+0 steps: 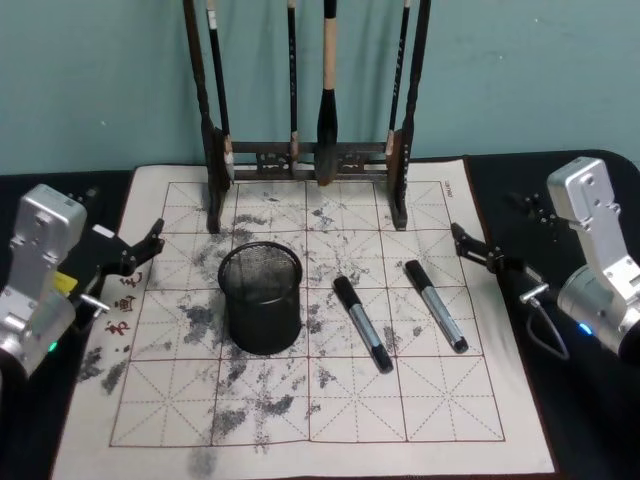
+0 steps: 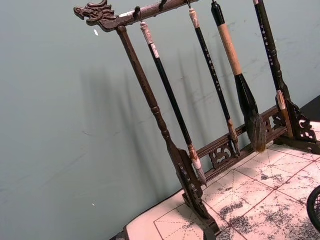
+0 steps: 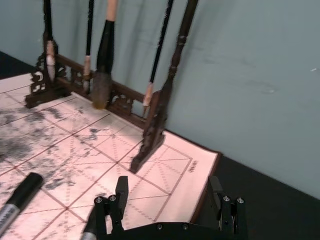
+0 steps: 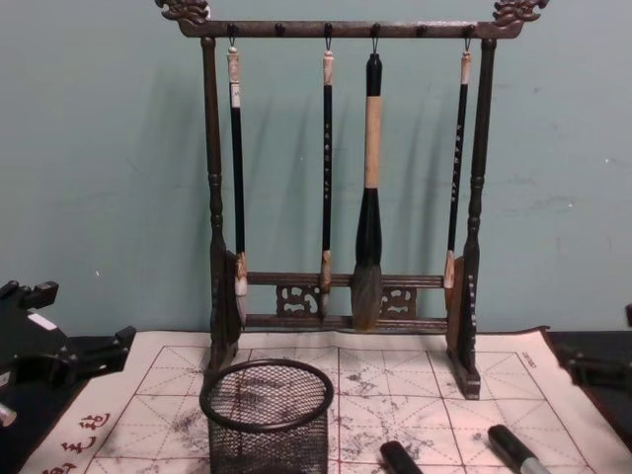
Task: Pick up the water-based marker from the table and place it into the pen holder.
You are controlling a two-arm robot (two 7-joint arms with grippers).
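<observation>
Worktop (image 1: 600,440): black, showing along both side edges of the head view. Practice mat (image 1: 300,400): pale grid sheet, ink-smudged, covering most of the frame's middle. Brush rack (image 4: 346,29): dark carved wood, upright at the mat's upper edge, with four brushes hanging from its top bar; the thickest brush (image 4: 370,197) is third from the left in the chest view. Pen holder (image 1: 261,300): black mesh cup, upright on the mat, left of centre in the head view. Left gripper (image 1: 145,250): I read it at the mid-left edge of the frame, above the mat's left border, its fingers apart and holding nothing. Right gripper (image 1: 480,250): mid-right of the frame, over the mat's right border, its fingers spread wide in the right wrist view and holding nothing. First marker (image 1: 361,323): black cap and grey barrel, lying flat on the mat just right of the pen holder, not touching it. Second marker (image 1: 435,305): same make, lying roughly parallel further right, near the right gripper but apart from it.
</observation>
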